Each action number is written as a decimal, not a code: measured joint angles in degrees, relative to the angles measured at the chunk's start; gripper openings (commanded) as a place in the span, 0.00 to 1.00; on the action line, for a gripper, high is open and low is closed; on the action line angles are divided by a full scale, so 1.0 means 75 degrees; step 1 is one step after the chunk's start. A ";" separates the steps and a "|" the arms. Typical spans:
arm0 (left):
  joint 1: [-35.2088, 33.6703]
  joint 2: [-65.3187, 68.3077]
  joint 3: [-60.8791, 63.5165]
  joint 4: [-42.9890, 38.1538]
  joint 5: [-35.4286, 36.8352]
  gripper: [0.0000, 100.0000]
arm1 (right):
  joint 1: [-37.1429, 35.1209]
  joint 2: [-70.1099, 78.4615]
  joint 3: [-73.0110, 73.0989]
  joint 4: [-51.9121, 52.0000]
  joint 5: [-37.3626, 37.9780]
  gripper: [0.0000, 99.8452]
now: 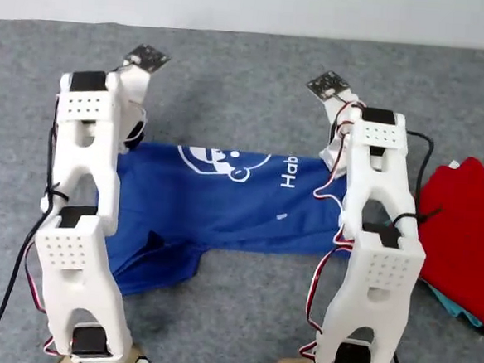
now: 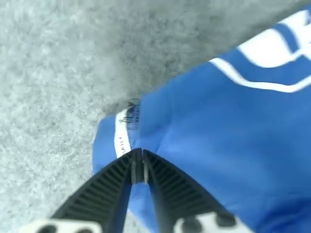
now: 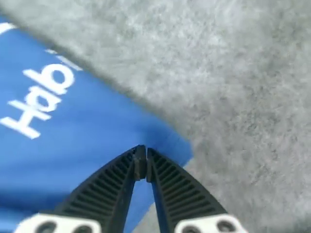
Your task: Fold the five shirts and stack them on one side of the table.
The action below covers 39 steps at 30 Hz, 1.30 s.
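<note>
Blue shirt (image 1: pixel 224 205): spread on the grey table (image 1: pixel 249 82) between both arms.
Left gripper (image 2: pixel 138 167): clenched on the shirt's edge beside its neck label (image 2: pixel 127 119).
Right gripper (image 3: pixel 142 162): clenched on the opposite far corner.
Red shirt (image 1: pixel 463 222): folded at the table's right side, atop a teal garment (image 1: pixel 451 302).

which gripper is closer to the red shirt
Right. The right gripper pinches a corner of the blue shirt on the side where the red shirt lies. The left gripper pinches the opposite corner, across the blue shirt's full width from it.
</note>
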 measured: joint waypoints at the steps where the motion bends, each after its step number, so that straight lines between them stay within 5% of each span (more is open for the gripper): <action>1: 0.0070 0.0000 -0.0246 0.0234 0.0000 0.01 | -0.0082 -0.0141 0.0000 0.0211 0.0000 0.01; 13: -0.0164 -0.1536 -0.0879 0.0762 0.1090 0.00 | -0.0821 -0.0821 0.0000 0.2157 -0.0539 0.01; 22: -0.0293 -0.4349 0.1571 0.0785 0.1442 0.00 | -0.0481 0.0750 -0.0012 0.3153 -0.0985 0.01; 31: -0.0785 -0.6670 0.4267 0.0223 0.1465 0.00 | 0.0516 0.0281 -0.0012 0.3915 -0.1020 0.01; 39: -0.1067 -0.7889 0.6013 -0.0527 0.1465 0.00 | -0.0504 -0.0785 -0.0012 0.3915 -0.1020 0.01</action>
